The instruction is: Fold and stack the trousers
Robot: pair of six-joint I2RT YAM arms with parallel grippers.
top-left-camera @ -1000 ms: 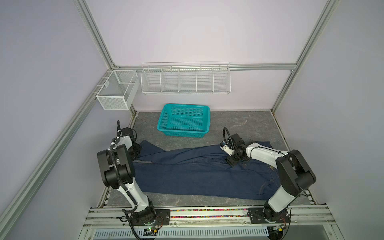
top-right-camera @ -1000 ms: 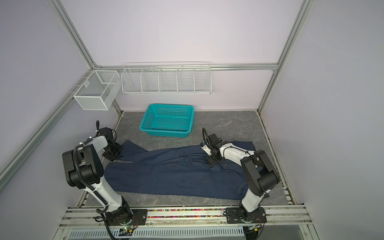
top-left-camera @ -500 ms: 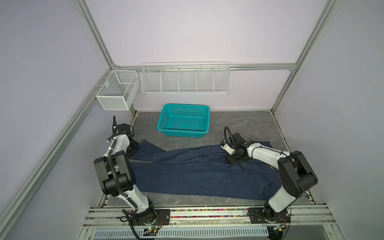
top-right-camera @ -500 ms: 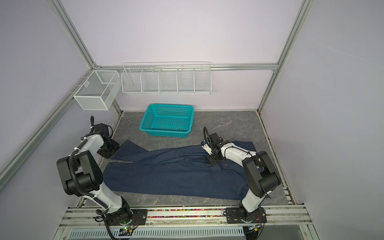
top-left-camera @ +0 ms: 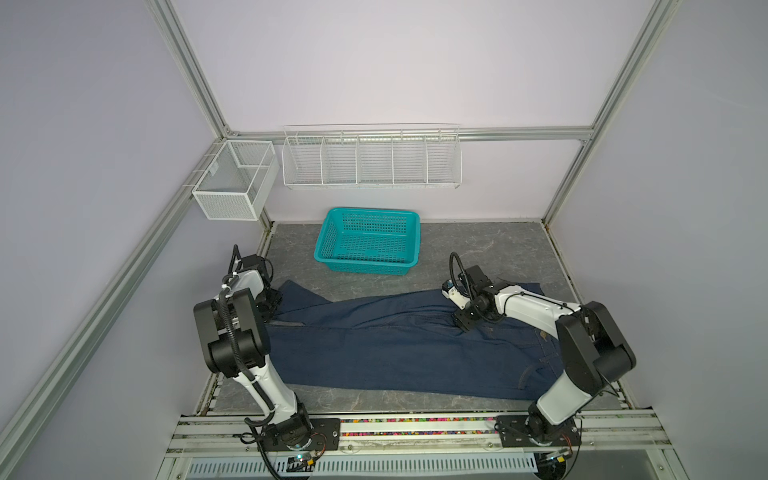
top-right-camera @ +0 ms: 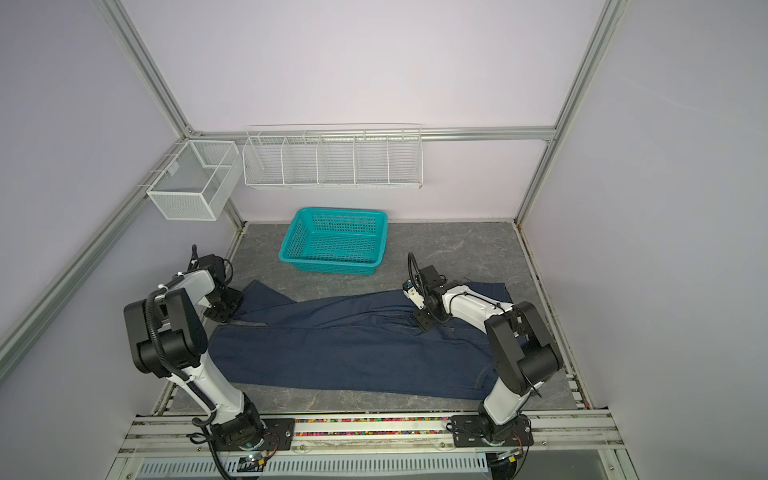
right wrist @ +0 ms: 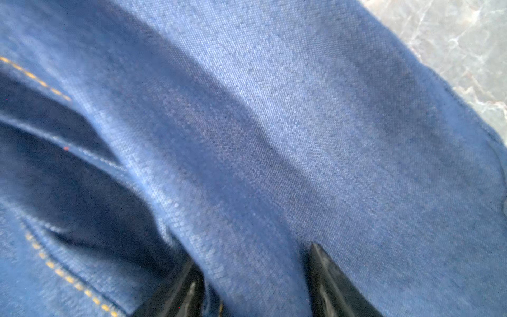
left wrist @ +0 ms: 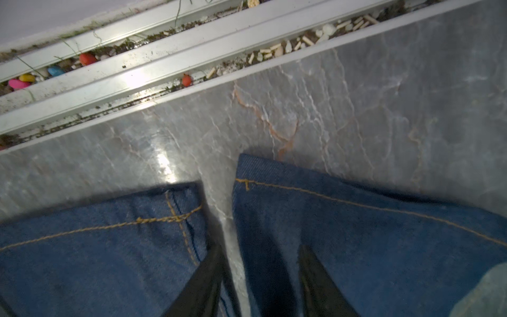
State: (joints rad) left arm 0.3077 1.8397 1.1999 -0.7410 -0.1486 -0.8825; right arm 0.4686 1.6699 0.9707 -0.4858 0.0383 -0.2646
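Note:
The dark navy trousers (top-left-camera: 395, 345) (top-right-camera: 353, 345) lie flat across the grey table, legs pointing left and waist at the right. My left gripper (top-left-camera: 274, 303) (top-right-camera: 226, 309) hovers low at the two leg hems. In the left wrist view it (left wrist: 260, 248) is open, and its fingers (left wrist: 211, 274) straddle the edge of one yellow-stitched hem (left wrist: 329, 197). My right gripper (top-left-camera: 463, 322) (top-right-camera: 424, 322) presses down on the upper legs near the crotch. In the right wrist view it (right wrist: 253, 255) is open, with a ridge of denim (right wrist: 274, 164) running between the fingers.
A teal basket (top-left-camera: 374, 210) (top-right-camera: 340, 210) stands behind the trousers at the back middle. White wire racks (top-left-camera: 372, 162) hang on the back wall and a mesh box (top-left-camera: 232, 183) on the left wall. An aluminium rail (left wrist: 137, 74) runs just past the hems.
The left gripper has opened from shut, shifting slightly over the leg hem. The right gripper has barely moved.

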